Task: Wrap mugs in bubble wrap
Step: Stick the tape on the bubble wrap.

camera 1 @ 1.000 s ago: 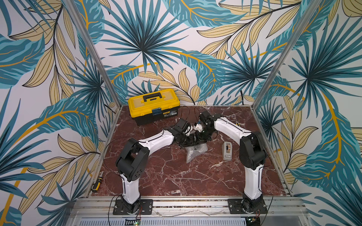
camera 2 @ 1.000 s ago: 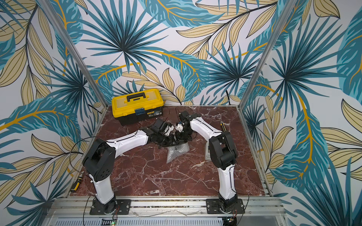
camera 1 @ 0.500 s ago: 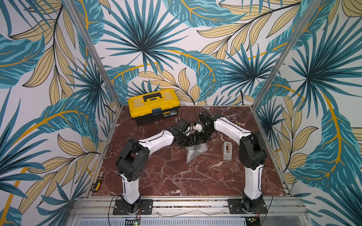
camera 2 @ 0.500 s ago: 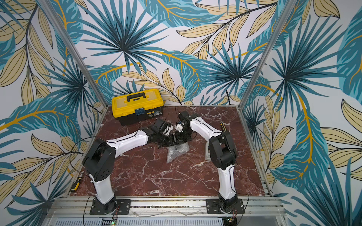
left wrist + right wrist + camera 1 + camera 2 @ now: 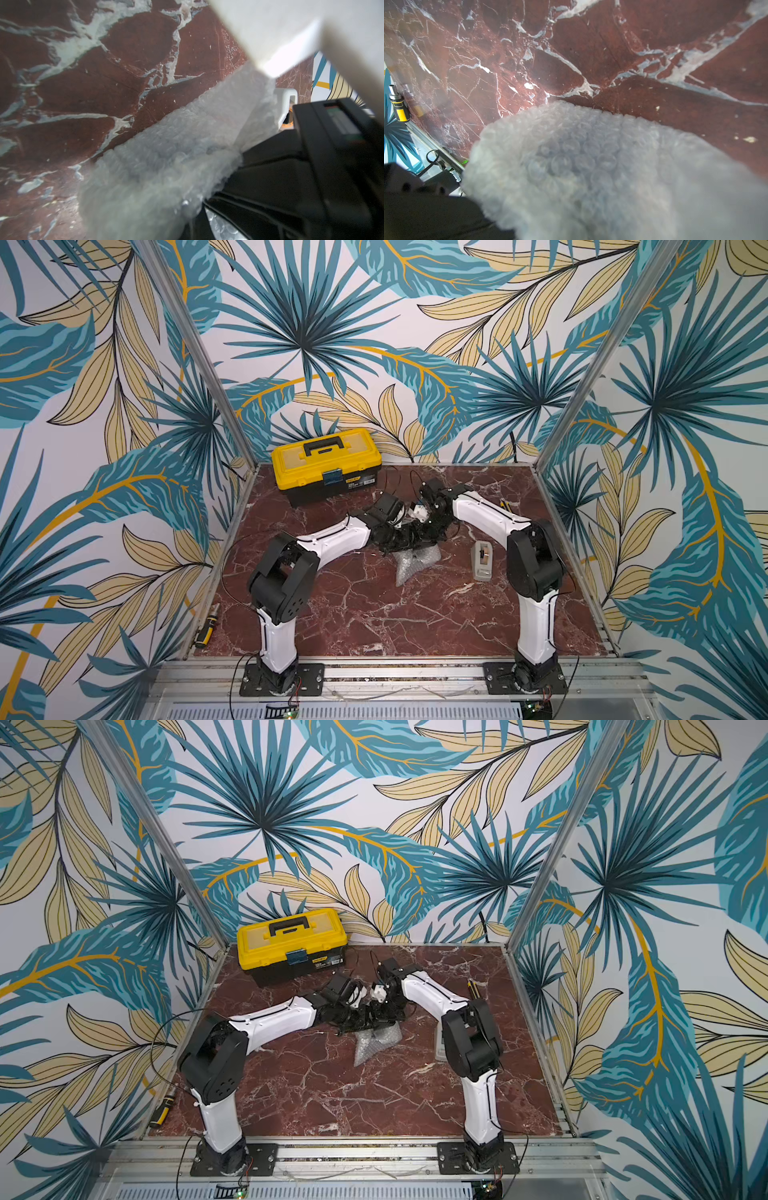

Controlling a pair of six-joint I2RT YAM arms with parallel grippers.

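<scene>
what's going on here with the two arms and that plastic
Two robot arms meet over the middle of the marble table. The left tool and right tool are both shut, apparently pinching a bunched sheet of bubble wrap whose loose end trails onto the table. No mug shows in any view; whether it sits inside the bundle cannot be told. A tape dispenser lies beside the right arm, and a yellow toolbox stands closed at the back.
</scene>
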